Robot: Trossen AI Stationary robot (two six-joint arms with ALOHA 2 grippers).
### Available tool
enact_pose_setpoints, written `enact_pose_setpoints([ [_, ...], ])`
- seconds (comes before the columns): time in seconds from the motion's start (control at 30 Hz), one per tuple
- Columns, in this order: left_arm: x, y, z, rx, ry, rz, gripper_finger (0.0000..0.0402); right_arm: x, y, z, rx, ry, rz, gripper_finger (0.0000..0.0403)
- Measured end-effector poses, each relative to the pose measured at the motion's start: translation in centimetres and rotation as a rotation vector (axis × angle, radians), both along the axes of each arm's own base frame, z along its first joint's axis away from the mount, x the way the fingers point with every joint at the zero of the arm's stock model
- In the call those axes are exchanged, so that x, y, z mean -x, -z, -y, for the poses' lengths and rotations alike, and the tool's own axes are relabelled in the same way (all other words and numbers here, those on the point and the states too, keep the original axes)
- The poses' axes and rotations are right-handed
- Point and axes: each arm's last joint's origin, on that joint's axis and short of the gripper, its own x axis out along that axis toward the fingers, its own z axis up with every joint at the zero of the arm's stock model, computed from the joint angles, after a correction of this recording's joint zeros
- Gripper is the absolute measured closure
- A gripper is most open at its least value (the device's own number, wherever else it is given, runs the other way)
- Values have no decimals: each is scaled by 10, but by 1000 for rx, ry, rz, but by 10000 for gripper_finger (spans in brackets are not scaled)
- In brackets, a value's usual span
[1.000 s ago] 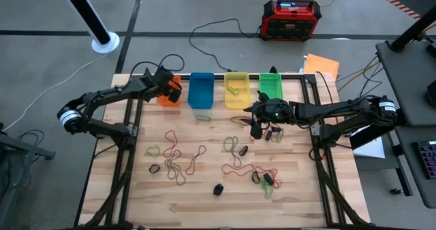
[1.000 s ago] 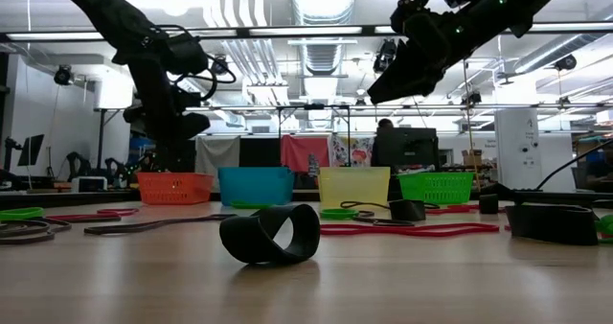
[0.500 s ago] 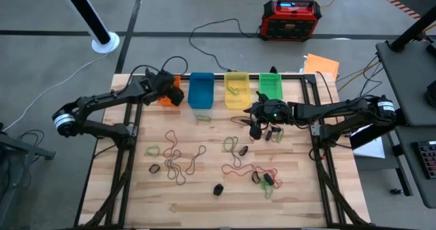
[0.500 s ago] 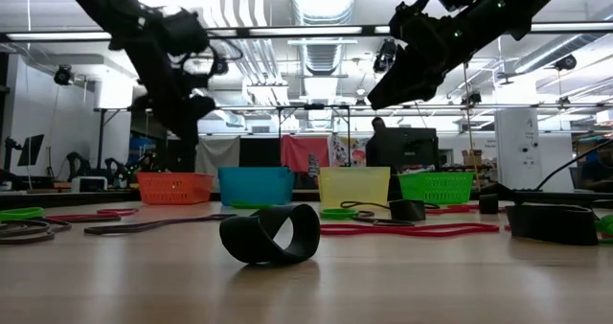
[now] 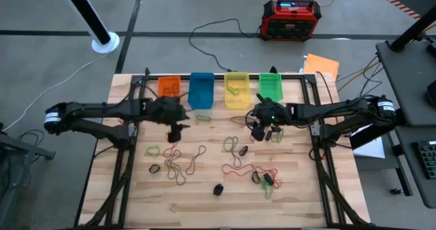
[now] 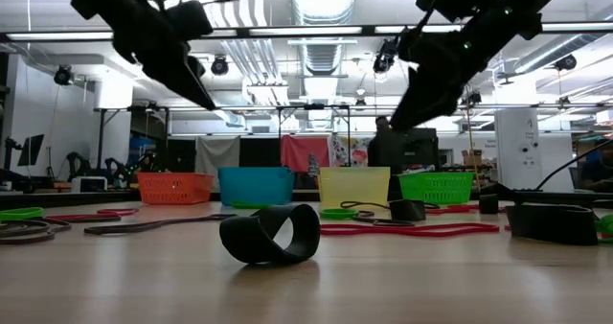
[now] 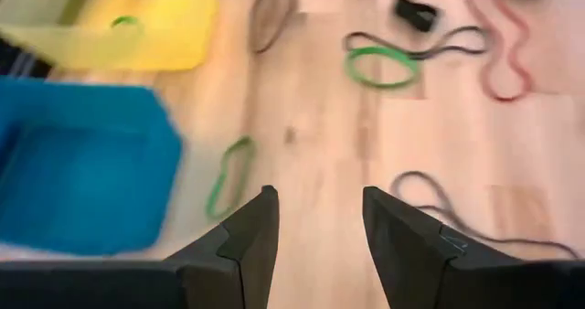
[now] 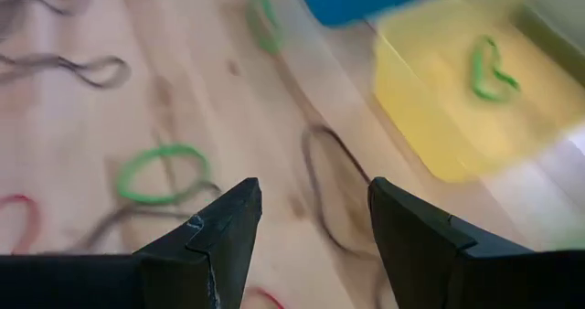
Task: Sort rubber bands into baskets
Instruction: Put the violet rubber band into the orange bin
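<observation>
Low view, nearest: a black band [image 6: 269,234] curled in a loop stands on the desk [image 6: 306,286] in front of everything else.
Loose bands: red [image 5: 240,169], green [image 5: 153,150] and dark [image 5: 181,175] loops lie scattered over the middle of the desk; one small black clump [image 5: 218,188] sits alone toward the near edge.
Left gripper [image 5: 175,130]: hangs above the desk just on the near side of the blue basket, over the left group of loose bands; its fingers [image 7: 247,240] stand apart with nothing between them.
Right gripper [image 5: 257,130]: hangs above the desk just on the near side of the yellow and green baskets; its fingers [image 8: 224,227] stand apart and hold nothing.
Green band by the blue basket [image 5: 204,117]: lies flat on the wood, just beside that basket's near wall.
Baskets: orange [image 5: 168,87], blue [image 5: 201,90], yellow [image 5: 236,90] and green [image 5: 270,86] stand side by side along the far edge of the desk.
Yellow basket contents: one green band [image 8: 490,69] lies inside.
Floor beyond the desk: a red and black box [image 5: 291,19] with a cable running from it.
</observation>
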Motion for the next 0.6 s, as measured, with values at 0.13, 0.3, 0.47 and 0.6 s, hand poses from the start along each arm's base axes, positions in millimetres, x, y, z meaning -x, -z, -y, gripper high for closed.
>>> enact_pose_setpoints([
  [0.13,-6,-3,13,-6,62,69,257,4,4,0,6,25,-59,204],
  [0.3,-8,3,22,-7,97,120,257,4,4,0,30,5,-64,204],
  [0.47,-7,10,22,5,86,147,257,3,3,1,37,4,-48,204],
  [0.6,-5,13,23,0,87,191,257,-4,3,0,65,-19,-12,204],
])
